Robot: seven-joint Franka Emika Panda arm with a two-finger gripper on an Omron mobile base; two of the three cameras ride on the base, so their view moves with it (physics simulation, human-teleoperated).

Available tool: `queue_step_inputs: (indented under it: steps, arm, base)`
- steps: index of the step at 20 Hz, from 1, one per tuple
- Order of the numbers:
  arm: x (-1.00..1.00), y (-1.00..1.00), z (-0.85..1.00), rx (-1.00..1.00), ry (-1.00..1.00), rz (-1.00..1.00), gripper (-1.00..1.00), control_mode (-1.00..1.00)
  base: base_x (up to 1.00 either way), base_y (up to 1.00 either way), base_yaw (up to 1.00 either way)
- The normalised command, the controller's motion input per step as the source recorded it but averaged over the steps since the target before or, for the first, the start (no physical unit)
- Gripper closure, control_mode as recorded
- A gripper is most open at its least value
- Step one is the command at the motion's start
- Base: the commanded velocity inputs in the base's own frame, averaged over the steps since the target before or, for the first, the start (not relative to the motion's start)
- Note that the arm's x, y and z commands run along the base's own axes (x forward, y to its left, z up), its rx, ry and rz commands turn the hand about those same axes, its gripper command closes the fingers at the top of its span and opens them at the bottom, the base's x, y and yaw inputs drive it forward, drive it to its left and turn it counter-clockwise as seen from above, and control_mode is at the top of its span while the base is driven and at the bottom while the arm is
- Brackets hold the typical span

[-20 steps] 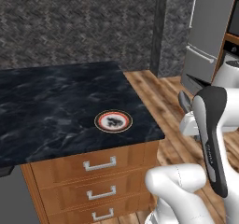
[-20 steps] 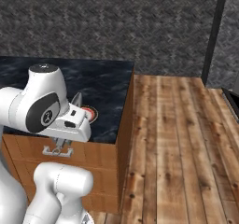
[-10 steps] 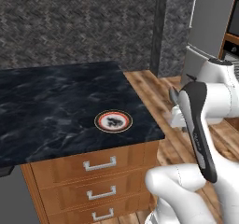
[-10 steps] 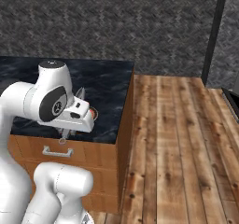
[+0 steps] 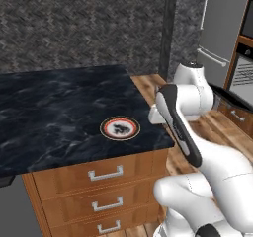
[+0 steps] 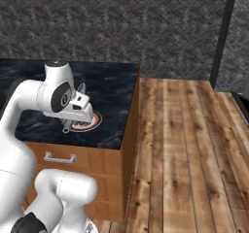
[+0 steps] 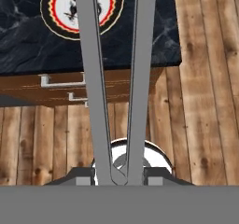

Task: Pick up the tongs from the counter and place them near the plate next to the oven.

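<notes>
Gripper clamps the tongs at their joined end. Carry them level toward the plate, upper left; release on bare counter beside it.

gripper clamped on tongs

Light is even and soft in all three rendered views, neither dim nor harsh, with no clear single source. The black bench shows only faint pale sheen, no hard glare. Shadows are weak; the cabinet fronts under the bench edge look darker. Textures look coarse and slightly pixelated. No edge distortion shows.
</notes>
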Motion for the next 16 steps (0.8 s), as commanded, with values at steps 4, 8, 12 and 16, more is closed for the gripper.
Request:
queue_step_inputs:
  steps: [4, 8, 12, 16]
  arm:
    - [0.93, 0.02, -0.01, 0.00, 0.01, 0.02, 1.00, -1.00]
    - [0.82, -0.25, -0.01, 0.00, 0.02, 0.13, 1.00, -1.00]
    - [0.63, -0.48, -0.04, 0.00, 0.00, 0.22, 1.00, -1.00]
    - [0.46, -0.27, -0.49, 0.01, -0.04, 0.26, 1.00, -1.00]
  base:
    - [0.00, 0.00, 0.00]
    - [0.00, 0.00, 0.00]
    - [0.00, 0.00, 0.00]
    - [0.00, 0.00, 0.00]
